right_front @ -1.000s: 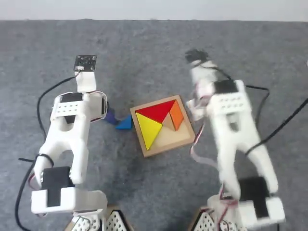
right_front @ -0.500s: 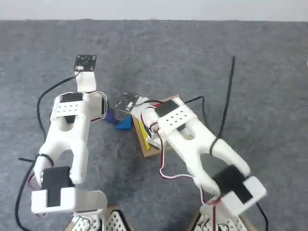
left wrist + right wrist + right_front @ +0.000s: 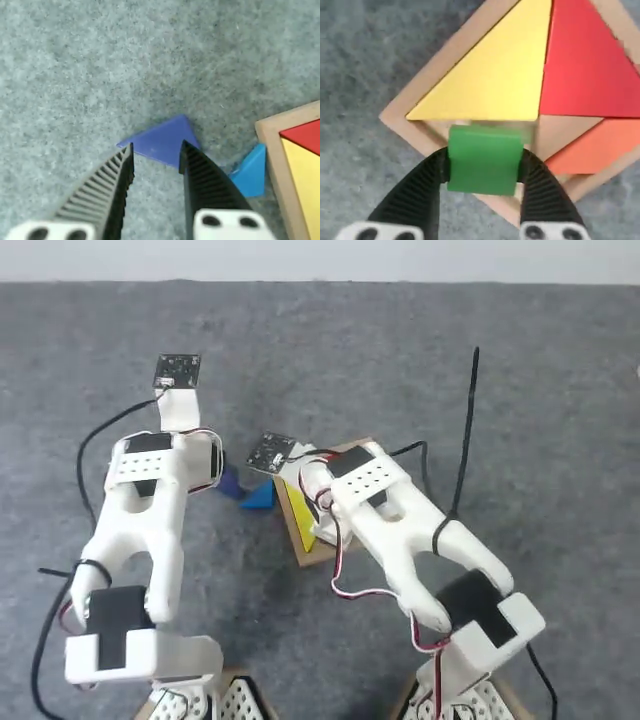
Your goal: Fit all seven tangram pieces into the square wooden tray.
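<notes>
The square wooden tray holds a yellow triangle, a red triangle and an orange piece. My right gripper hangs over the tray's bare corner, shut on a green square piece. In the high view the right arm covers most of the tray. Left of the tray, a dark blue triangle lies on the carpet beside a light blue triangle. My left gripper is open just over the dark blue triangle's near edge.
Grey carpet surrounds the tray with free room on all sides. The light blue triangle sits close against the tray's left rim. Black cables trail from both arms.
The right arm has swung from the tray's right side to over the tray, now hiding most of it. The left arm has stayed still.
</notes>
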`<act>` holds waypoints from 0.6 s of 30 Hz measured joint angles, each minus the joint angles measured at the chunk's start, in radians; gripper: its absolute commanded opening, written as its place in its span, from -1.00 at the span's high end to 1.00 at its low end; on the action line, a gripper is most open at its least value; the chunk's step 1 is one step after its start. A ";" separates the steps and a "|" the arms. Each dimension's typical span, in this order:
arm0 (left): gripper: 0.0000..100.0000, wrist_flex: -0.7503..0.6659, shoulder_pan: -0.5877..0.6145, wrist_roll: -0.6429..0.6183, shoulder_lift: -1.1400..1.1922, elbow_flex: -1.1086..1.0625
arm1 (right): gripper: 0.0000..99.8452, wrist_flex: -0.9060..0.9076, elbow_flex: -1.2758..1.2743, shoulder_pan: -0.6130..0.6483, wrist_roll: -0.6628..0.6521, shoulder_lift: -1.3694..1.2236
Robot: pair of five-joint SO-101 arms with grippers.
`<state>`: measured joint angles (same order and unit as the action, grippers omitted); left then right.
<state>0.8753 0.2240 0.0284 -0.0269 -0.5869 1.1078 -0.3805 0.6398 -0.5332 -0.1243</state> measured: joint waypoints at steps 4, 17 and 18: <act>0.70 0.000 0.000 0.000 0.000 0.000 | 0.49 0.000 0.000 -0.003 -0.003 -0.006; 0.70 0.000 0.000 0.000 0.000 0.000 | 0.49 -0.026 0.000 -0.035 0.005 0.005; 0.70 0.000 0.000 0.000 0.000 0.000 | 0.49 -0.026 0.000 -0.048 0.005 0.012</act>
<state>0.8753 0.2240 0.0284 -0.0269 -0.5869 1.0817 -0.3805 0.5923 -0.5286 -0.1120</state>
